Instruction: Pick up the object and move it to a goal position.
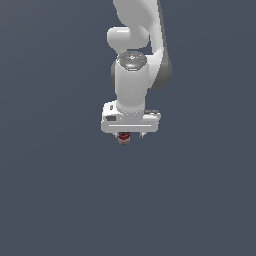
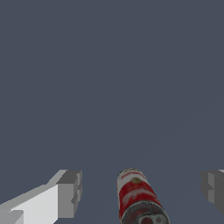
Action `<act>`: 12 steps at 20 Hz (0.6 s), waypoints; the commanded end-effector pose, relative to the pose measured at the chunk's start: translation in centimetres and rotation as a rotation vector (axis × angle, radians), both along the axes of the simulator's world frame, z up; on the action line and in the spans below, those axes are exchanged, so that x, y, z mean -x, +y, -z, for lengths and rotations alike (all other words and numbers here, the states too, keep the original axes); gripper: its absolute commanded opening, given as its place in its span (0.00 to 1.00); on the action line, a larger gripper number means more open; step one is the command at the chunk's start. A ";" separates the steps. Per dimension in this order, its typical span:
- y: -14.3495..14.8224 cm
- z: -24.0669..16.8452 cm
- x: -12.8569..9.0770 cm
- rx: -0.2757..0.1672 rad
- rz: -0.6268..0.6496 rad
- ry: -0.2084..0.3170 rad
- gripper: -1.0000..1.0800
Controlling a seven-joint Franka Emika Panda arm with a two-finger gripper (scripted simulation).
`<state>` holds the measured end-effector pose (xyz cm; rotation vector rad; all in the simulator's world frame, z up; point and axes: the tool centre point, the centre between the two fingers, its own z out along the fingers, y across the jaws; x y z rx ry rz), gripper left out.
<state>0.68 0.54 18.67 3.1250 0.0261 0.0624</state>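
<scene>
Much of the scene is hidden or cut off. In the exterior view the arm (image 1: 134,75) is cropped by the upper edge of the picture, and the white gripper (image 1: 131,135) is seen from above, so that its fingers are largely masked by the broad body of the hand. Only a small part of the object (image 1: 123,137) is shown there, peeping out from under the hand's lower edge as a red and dark speck; its markings cannot be read at that size.

In the wrist view the object (image 2: 139,197) is seen more plainly: a small can-like cylinder with a red band and whitish patches, its dark end cap cut off by the edge of the picture. It lies between the two fingertips (image 2: 69,193), one of which is shown with its grey pad and white finger, while the other is clipped at the picture's edge. Clear gaps are seen on both sides of the can, so the fingers are spread wide and nothing is pinched (the can is touched by neither pad). It cannot be told whether the can rests on a surface, since the background is rendered as one flat blue-grey field without edges or shadows.

No containers are shown, and nothing is seen standing between gripper and can.
</scene>
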 end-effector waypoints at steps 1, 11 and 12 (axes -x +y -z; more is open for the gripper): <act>0.0 0.0 0.0 0.000 0.000 0.000 0.96; -0.7 -0.3 0.3 -0.029 0.040 0.011 0.96; -0.7 -0.3 0.3 -0.028 0.039 0.010 0.96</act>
